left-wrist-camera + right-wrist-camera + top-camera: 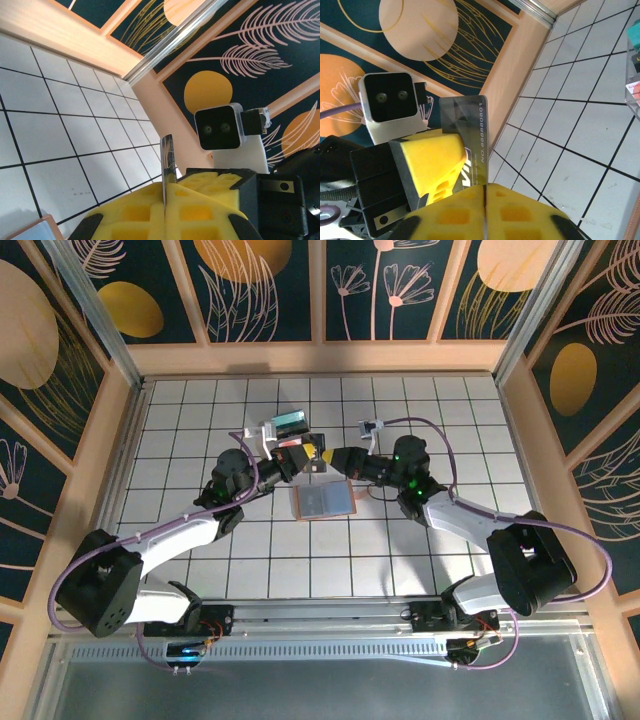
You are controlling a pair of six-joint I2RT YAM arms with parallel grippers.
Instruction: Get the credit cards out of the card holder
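The card holder lies open on the tiled floor, grey-blue inside with a tan border; its corner shows in the left wrist view. Above its far edge my two grippers meet tip to tip. A dark grey credit card with white numbers stands between them. My left gripper is shut on the card, seen edge-on. My right gripper is opening to let go of the same card's other side. In the top view the left gripper and right gripper are nearly touching.
A small clear box with teal and red contents sits just behind the left gripper, and its edge shows in the right wrist view. Wooden walls ring the tiled floor. Open tiles lie in front of the holder.
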